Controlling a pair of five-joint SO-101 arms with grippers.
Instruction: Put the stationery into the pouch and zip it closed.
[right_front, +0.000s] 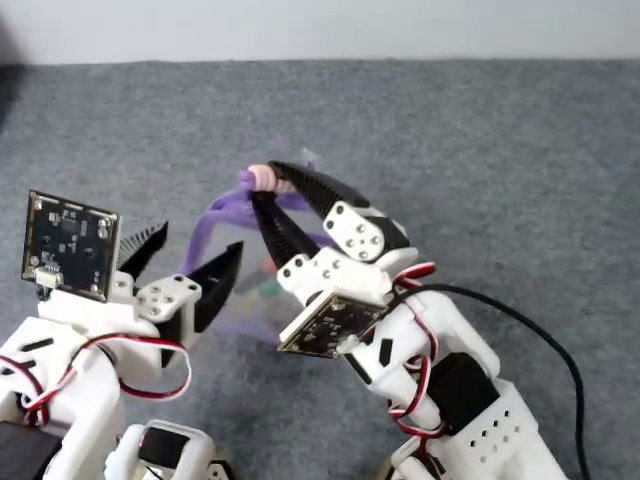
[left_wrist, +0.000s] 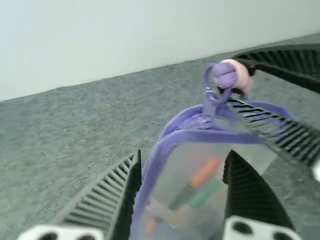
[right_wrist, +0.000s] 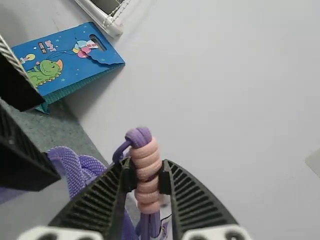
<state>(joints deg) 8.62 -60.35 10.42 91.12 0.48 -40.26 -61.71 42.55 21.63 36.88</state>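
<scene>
A clear pouch with a purple zipper edge is raised off the grey mat, between the two arms. Inside it lie orange and green stationery. My right gripper is shut on the pink zipper pull at the pouch's far, upper end. My left gripper stands open at the pouch's near end. One of its fingers is by the purple edge and the other is in front of the clear side.
Grey carpet-like mat covers the table up to a white wall at the back. A black cable runs off the right arm toward the lower right. A blue dinosaur card leans on the wall.
</scene>
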